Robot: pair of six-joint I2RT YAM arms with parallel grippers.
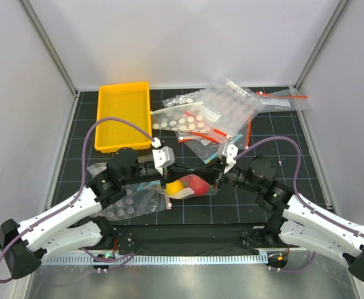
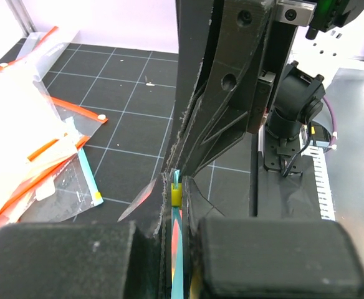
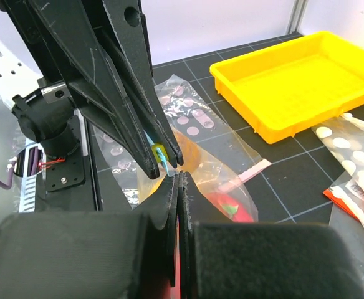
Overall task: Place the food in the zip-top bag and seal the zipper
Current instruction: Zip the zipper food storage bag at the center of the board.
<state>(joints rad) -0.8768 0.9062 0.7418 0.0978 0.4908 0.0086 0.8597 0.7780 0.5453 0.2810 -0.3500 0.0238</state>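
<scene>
The clear zip-top bag [image 1: 187, 187] hangs between both grippers at the table's centre, just above the mat. Inside it I see the yellow lemon [image 1: 176, 185] and a red fruit [image 1: 198, 185]; the other fruits are hidden. In the right wrist view the pink-red fruit with green leaves [image 3: 232, 208] shows through the bag [image 3: 219, 174]. My left gripper [image 1: 183, 172] [image 2: 177, 180] is shut on the light-blue zipper [image 2: 179, 249], at its yellow tab [image 2: 176, 196]. My right gripper [image 1: 208, 176] [image 3: 179, 177] is shut on the bag's mouth edge, tip to tip with the left gripper.
A yellow tray [image 1: 123, 115] [image 3: 306, 81] stands at the back left. A pile of other bags [image 1: 213, 115] with red-orange strips lies at the back right and shows in the left wrist view [image 2: 38, 149]. A white-dotted bag [image 1: 129, 205] lies under the left arm.
</scene>
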